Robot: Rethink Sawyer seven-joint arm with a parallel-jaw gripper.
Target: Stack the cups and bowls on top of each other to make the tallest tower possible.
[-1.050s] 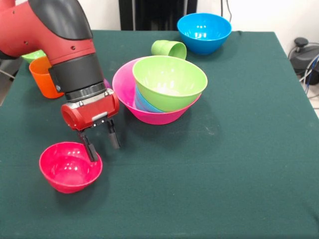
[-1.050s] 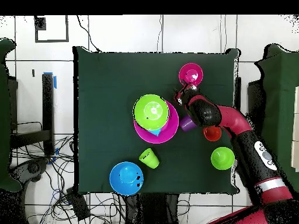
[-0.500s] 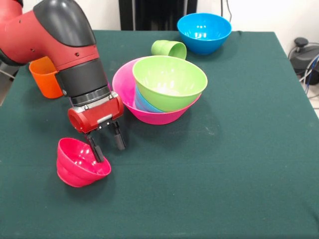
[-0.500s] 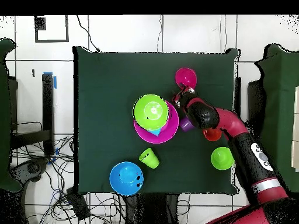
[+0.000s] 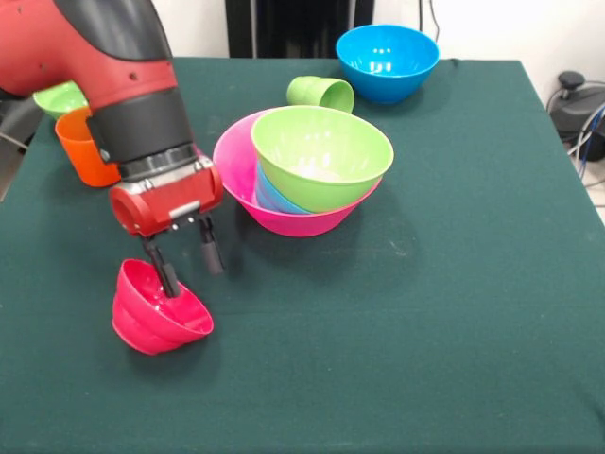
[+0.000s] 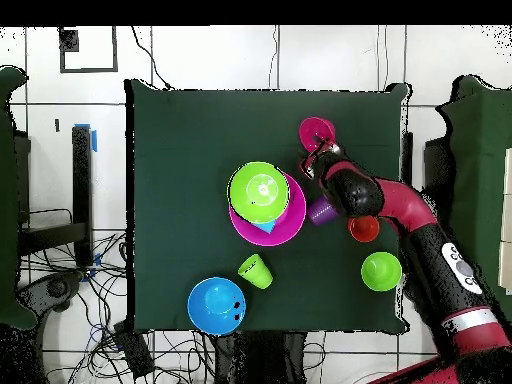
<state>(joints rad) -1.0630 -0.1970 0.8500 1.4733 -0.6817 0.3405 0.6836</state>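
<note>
Front view first: my gripper (image 5: 185, 268) hangs at lower left of the frame, its two dark fingers parted, one finger (image 5: 166, 277) down inside the small red bowl (image 5: 159, 310) and the other outside, beyond the rim. So the bowl's wall stands between my fingers, but I see a gap there and no firm pinch; I judge I have it hooked, not held. The bowl is tipped, mouth turned up and toward the frame's upper right, resting on its side wall on the green table (image 5: 454, 312). The tower (image 5: 304, 170) sits right of and above my gripper in the frame: a large pink bowl (image 5: 234, 161) as base, a light blue piece nested in it, a green bowl (image 5: 321, 156) tilted on top. That is the way the red bowl must travel, up and rightward. A green cup (image 5: 321, 93) lies on its side beyond the tower, a blue bowl (image 5: 388, 61) stands at top, an orange cup (image 5: 83, 147) shows behind my arm.

Overhead view: my gripper (image 6: 318, 152) meets the red bowl (image 6: 317, 131) in the upper middle; the tower (image 6: 266, 200) lies down and left of it, near. A purple cup (image 6: 320, 211) stands just beside the pink bowl's right edge, under my arm.
</note>
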